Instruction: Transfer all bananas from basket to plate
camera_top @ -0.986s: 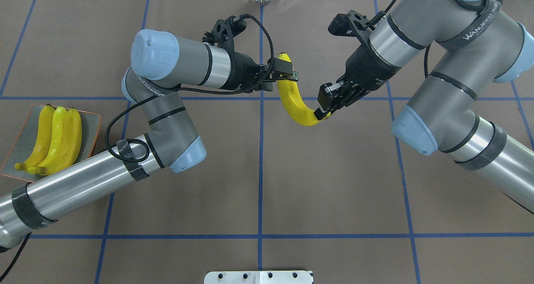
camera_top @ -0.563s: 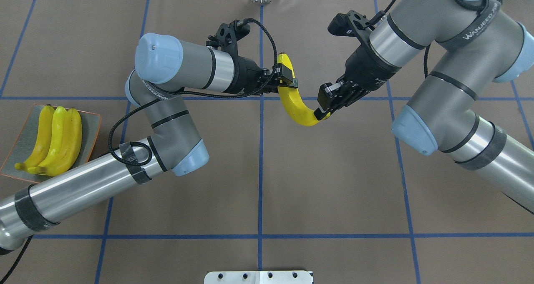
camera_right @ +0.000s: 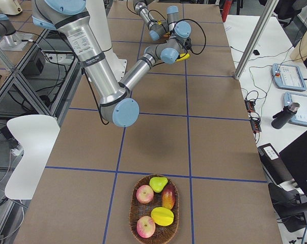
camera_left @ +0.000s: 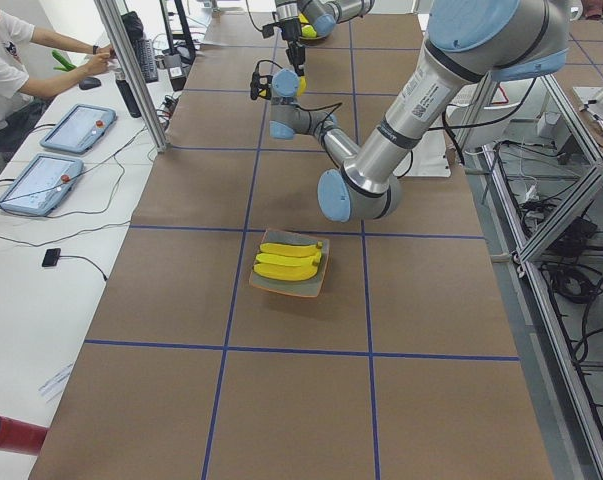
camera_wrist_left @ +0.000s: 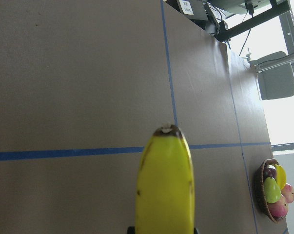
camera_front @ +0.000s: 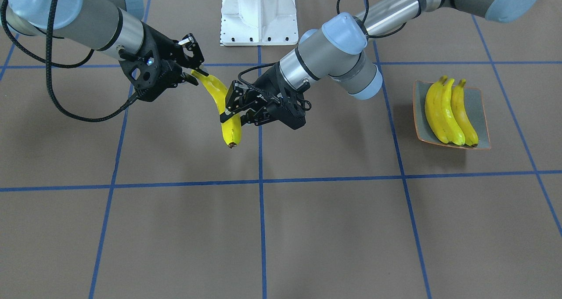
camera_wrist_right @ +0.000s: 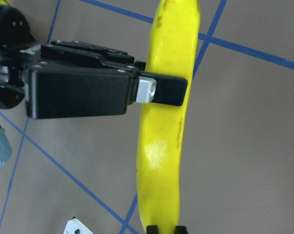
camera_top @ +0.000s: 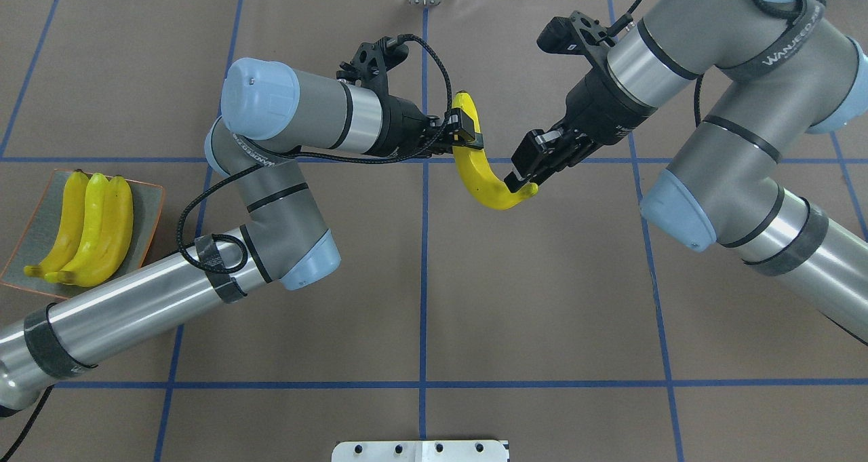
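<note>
**Three bananas on the plate, seen along the table**

We see the plate (camera_left: 286, 291) in the middle of the brown table (camera_left: 281, 400), with three bananas (camera_left: 289, 262) lying side by side on it. Just beyond it hangs the pale blue elbow of the left arm (camera_left: 381, 150), whose forearm reaches away from us. At the far end the right arm (camera_left: 326, 10) and a fourth banana (camera_left: 304, 28) show small. At the white side table (camera_left: 31, 300) a person (camera_left: 1, 60) reaches out above two tablets (camera_left: 76, 127).
</note>
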`<state>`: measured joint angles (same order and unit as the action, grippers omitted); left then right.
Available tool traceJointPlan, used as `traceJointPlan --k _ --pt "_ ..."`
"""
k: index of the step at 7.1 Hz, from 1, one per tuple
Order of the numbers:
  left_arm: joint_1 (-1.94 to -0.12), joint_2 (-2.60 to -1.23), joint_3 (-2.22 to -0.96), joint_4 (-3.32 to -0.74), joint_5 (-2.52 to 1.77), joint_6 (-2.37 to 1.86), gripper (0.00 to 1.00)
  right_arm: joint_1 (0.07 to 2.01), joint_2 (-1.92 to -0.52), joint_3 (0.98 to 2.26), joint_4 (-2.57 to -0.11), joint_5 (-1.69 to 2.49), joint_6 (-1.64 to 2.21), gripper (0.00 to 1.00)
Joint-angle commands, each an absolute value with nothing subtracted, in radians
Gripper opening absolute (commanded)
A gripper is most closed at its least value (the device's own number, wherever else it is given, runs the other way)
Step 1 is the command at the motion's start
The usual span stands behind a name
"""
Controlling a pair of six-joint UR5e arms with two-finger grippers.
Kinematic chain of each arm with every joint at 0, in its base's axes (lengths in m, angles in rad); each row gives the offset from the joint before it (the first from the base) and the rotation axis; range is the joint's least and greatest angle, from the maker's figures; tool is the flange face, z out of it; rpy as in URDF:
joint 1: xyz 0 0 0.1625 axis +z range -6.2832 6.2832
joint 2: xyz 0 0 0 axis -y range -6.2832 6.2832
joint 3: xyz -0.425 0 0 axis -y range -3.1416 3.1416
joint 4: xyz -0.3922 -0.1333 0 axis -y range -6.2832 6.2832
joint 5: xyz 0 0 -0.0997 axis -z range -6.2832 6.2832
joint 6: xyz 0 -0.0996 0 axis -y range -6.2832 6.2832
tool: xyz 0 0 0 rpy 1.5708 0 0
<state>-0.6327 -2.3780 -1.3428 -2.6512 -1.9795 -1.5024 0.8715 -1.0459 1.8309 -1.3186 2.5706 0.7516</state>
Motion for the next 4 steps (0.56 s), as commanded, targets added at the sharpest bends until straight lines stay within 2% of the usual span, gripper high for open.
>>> traceJointPlan --k 1,4 --pt "-0.706 -2.324 -1.364 -2.628 -2.065 -1.499 0.0 0.941 -1.069 1.833 -1.278 2.569 0.796 1.0" --pt "-0.95 -2.142 -1.4 -2.594 -2.426 -1.433 0.0 0.963 -1.147 1.83 -1.276 2.401 0.793 1.0"
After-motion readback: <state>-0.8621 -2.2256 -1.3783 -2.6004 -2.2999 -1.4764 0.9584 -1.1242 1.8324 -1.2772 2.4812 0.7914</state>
